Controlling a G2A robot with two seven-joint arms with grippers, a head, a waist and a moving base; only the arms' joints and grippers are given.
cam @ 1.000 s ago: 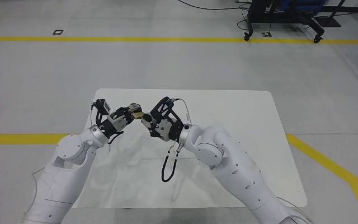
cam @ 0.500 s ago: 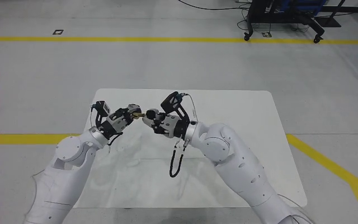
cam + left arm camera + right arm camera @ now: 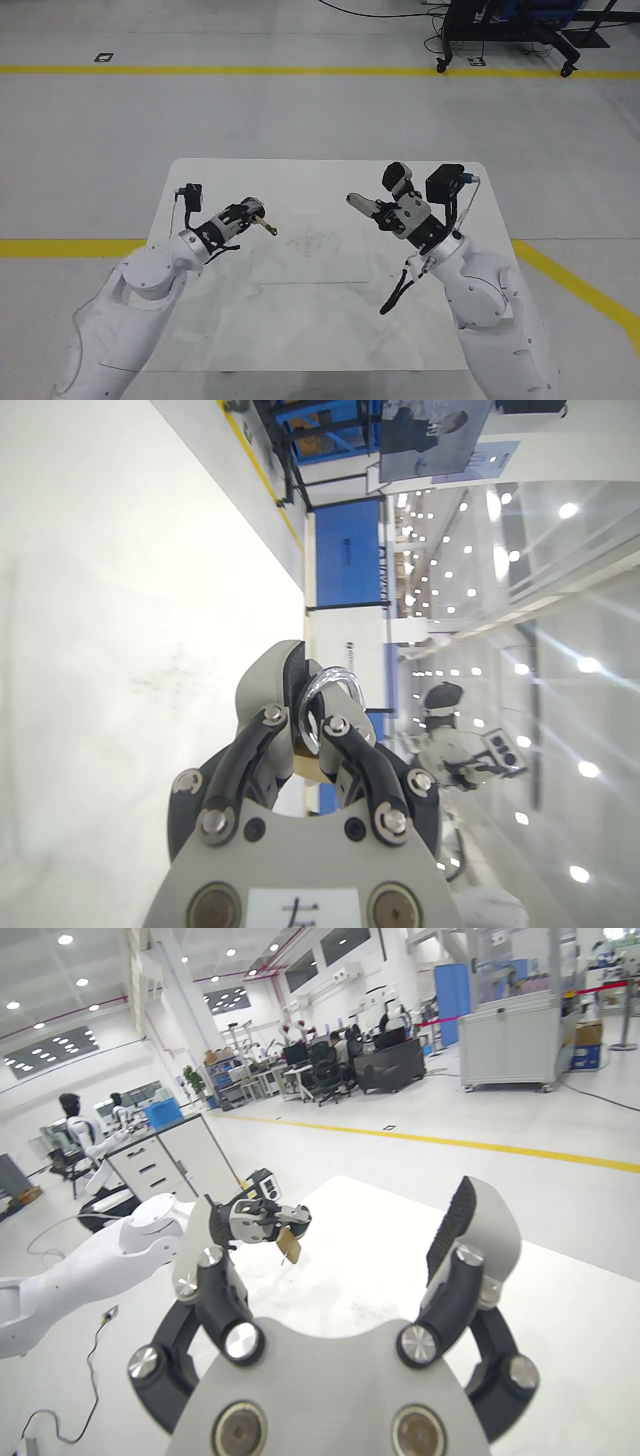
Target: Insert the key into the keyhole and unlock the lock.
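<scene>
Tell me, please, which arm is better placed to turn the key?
Right, I think. The left claw is shut on the lock, busy holding it. The right claw is open and empty and faces the key jutting from the lock, though it stands apart.

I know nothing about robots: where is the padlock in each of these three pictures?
Top view: padlock left of centre, in the left gripper over the table.
Left wrist view: padlock low centre, clamped in that gripper.
Right wrist view: padlock left of centre, farther off.
Shared landmark: the table's dark smudge.
</scene>
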